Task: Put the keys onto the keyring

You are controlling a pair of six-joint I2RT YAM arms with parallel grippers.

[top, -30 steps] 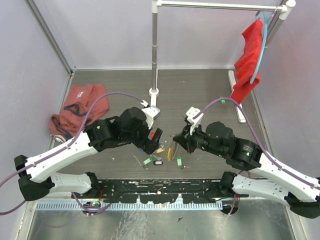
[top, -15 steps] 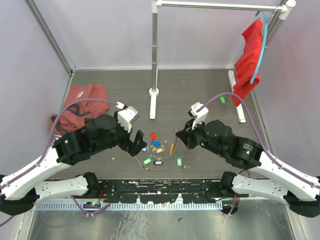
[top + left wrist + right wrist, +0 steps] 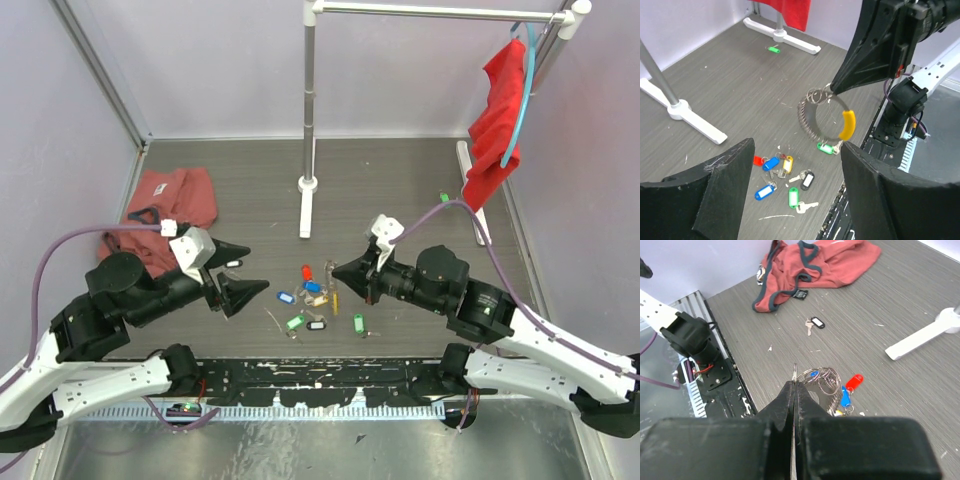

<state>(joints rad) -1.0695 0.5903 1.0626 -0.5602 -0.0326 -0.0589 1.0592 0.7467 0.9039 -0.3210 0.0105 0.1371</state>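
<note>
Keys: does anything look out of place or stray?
Yes. A black-tagged key lies alone toward the crumpled pink garment, and a green tag sits far back by the rack foot, both well apart from the main cluster.

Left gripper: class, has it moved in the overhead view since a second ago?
Yes. The left gripper has pulled back to the left, away from the white stand base and toward the pink cloth.

Keyring (image 3: 824,377) lower part hidden behind right gripper (image 3: 794,384); left gripper (image 3: 796,149) fingers (image 3: 722,197) cut off at bottom edge; keys (image 3: 782,172) teeth too small.
</note>
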